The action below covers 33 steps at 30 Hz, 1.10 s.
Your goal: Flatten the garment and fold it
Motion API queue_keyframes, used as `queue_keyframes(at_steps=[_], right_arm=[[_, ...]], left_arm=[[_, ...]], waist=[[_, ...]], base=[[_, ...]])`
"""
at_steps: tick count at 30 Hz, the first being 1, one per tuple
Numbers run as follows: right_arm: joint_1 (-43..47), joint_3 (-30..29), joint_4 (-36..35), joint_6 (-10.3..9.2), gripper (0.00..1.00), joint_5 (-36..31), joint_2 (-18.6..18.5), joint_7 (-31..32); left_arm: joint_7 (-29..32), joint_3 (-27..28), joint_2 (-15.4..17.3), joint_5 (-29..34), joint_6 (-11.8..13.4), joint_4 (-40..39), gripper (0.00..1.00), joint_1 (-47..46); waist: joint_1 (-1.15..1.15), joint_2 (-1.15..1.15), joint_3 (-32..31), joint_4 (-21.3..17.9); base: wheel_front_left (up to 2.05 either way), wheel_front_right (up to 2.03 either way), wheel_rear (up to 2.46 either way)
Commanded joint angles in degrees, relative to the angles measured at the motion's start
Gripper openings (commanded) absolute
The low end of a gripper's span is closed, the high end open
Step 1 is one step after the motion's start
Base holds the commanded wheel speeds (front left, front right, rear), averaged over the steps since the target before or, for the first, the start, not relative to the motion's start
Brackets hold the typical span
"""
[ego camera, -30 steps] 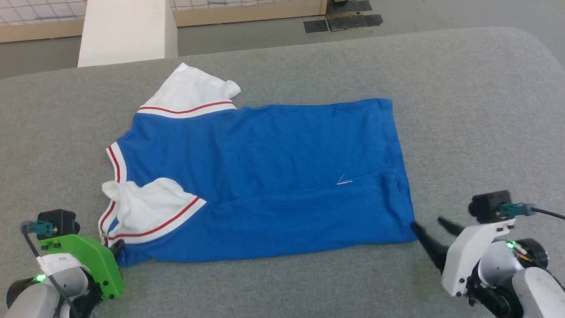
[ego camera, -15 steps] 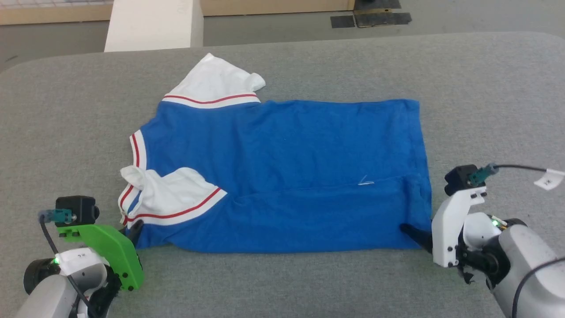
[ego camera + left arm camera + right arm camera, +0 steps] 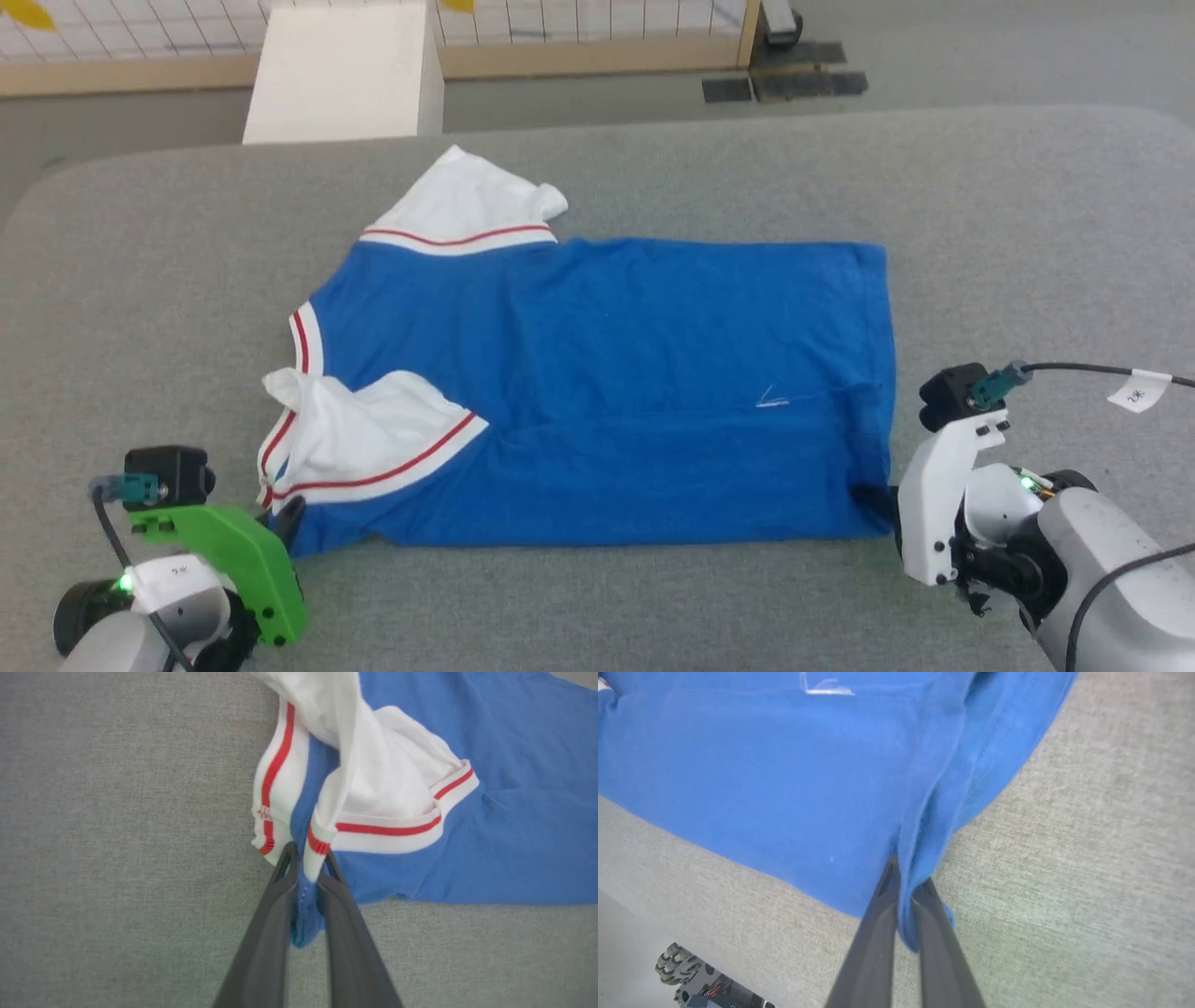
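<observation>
Lying left to right on your bench (image 3: 1027, 233), the garment (image 3: 607, 392) pointed collar leftward, a white box (image 3: 341, 75) beyond. Your left gripper (image 3: 306, 868) and right gripper (image 3: 908, 877) pinched its near corners.

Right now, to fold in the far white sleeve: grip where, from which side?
On the garment, pinch the far sleeve at its loose outer tip, probably from above on the far side: it lies flat, splayed past the blue body.

Soft matt knit cloth for the shirt (image 3: 607, 373), ribbed along its white trim (image 3: 387, 835). Coarse grey woven fabric covering the surface (image 3: 980, 233). Smooth matt dark plastic on left claw (image 3: 308, 854) and right claw (image 3: 909, 872).
</observation>
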Motion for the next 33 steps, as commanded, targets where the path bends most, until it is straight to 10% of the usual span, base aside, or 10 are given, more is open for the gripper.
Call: queue_keyframes(at_steps=[1, 21, 22, 23, 25, 26, 33], right_arm=[[1.2, 0.3, -1.1, -0.06, 0.0, -0.3, -0.7, -1.2], [19.6, -7.1, -8.0, -0.06, 0.0, -3.6, -2.0, -2.7], [20.3, -7.7, -7.5, -0.06, 0.0, -3.9, -1.3, -2.9], [20.7, -8.0, -7.2, -0.06, 0.0, -4.5, -0.8, -3.2], [21.4, -9.1, -6.8, -0.06, 0.53, -5.0, 0.6, -4.7], [21.6, -9.3, -7.1, -0.06, 1.0, -5.8, 1.0, -6.2], [22.7, -15.5, -11.3, -0.06, 1.0, -13.8, 4.4, -20.5]], left_arm=[[-0.3, 0.1, 0.7, 0.0, 0.3, -0.3, 0.0, 1.4], [0.5, -0.5, -0.9, -3.8, 3.1, -2.0, 0.0, 13.4], [0.7, -0.6, -1.6, -4.4, 3.0, -1.5, 0.16, 13.2], [1.0, -0.8, -1.9, -4.7, 3.0, -1.1, 0.97, 13.2], [0.5, -0.6, -2.2, -4.7, 3.1, -0.4, 1.0, 12.8], [-0.3, -0.1, -2.3, -4.6, 3.3, -0.1, 1.0, 12.5], [-5.4, 3.1, -2.1, -3.9, 3.6, -1.3, 1.0, 9.5]], waist=[[0.0, 0.69, -2.5, 0.0], [0.0, 0.69, -6.7, -0.4], [0.0, 0.69, -6.4, -0.5], [0.0, 0.69, -6.3, -0.6], [0.0, 0.69, -6.0, -1.0], [0.0, 0.69, -6.0, -1.1], [0.0, 0.69, -6.4, -2.0]], base=[[0.0, 0.0, 0.0], [0.0, 0.0, 0.0], [0.0, 0.0, 0.0], [0.0, 0.0, 0.0], [0.0, 0.0, 0.0], [0.0, 0.0, 0.0], [0.0, 0.0, 0.0]])
